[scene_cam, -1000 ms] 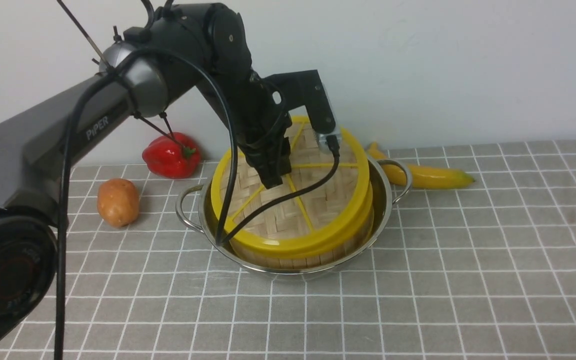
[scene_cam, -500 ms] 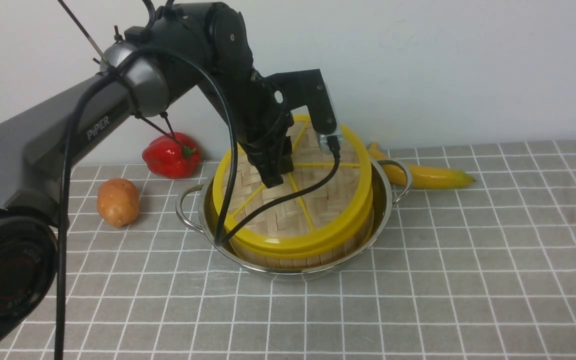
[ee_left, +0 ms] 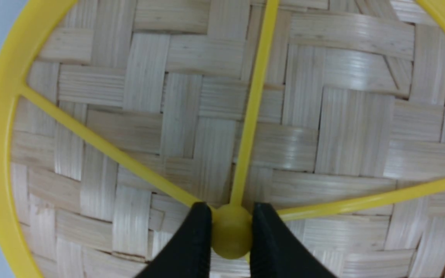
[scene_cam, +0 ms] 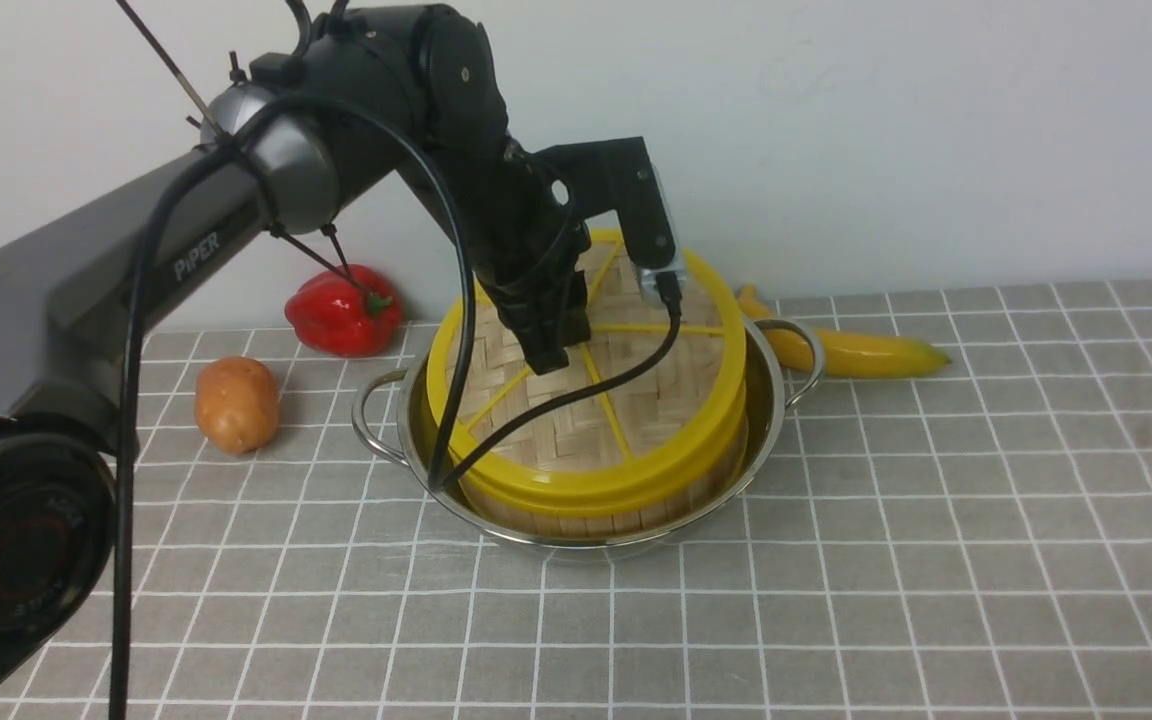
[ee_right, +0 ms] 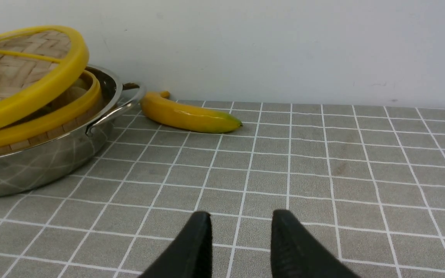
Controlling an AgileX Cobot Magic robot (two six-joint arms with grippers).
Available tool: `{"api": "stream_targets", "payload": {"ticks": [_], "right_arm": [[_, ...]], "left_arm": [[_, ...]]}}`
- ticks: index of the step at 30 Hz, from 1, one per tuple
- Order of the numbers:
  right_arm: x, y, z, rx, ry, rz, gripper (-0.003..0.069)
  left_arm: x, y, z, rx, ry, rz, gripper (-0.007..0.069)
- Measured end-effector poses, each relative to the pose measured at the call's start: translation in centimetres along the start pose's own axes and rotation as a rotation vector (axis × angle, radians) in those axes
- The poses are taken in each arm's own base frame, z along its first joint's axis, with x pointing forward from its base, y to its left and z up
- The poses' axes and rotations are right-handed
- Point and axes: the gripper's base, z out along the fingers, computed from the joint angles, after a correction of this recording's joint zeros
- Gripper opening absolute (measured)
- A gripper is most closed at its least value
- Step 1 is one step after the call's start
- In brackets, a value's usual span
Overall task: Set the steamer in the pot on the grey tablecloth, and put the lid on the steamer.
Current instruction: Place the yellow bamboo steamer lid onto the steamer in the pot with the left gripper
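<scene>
The shiny pot (scene_cam: 771, 400) stands on the grey tablecloth (scene_cam: 936, 560) with the bamboo steamer (scene_cam: 586, 520) inside it. The woven lid (scene_cam: 636, 410) lies tilted over the steamer, its near edge low on the steamer's rim and its far edge raised. My left gripper (scene_cam: 548, 362) comes down from above and is shut on the lid's yellow centre knob (ee_left: 231, 235). In the right wrist view the lid (ee_right: 33, 88) hangs above the steamer's rim (ee_right: 52, 121) and the pot (ee_right: 52, 162). My right gripper (ee_right: 242, 220) is open over bare cloth, right of the pot.
A red pepper (scene_cam: 344, 310) and a potato (scene_cam: 235, 404) lie left of the pot. A banana (scene_cam: 856, 350) lies behind it to the right, near the white wall. The left arm's cable loops over the lid's front.
The left gripper and the lid have shifted very slightly up and to the right. The lid stays tilted over the steamer.
</scene>
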Motion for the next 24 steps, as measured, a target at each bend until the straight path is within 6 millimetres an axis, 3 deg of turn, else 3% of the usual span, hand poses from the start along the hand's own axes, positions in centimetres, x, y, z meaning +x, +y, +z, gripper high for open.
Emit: {"api": "stream_targets", "payload": {"ticks": [24], "right_arm": [[0.0, 0.0, 0.0, 0.0, 0.0, 0.0, 0.0242]], "left_arm": [[0.12, 0.05, 0.97, 0.008, 0.006, -0.007, 0.0117]]}}
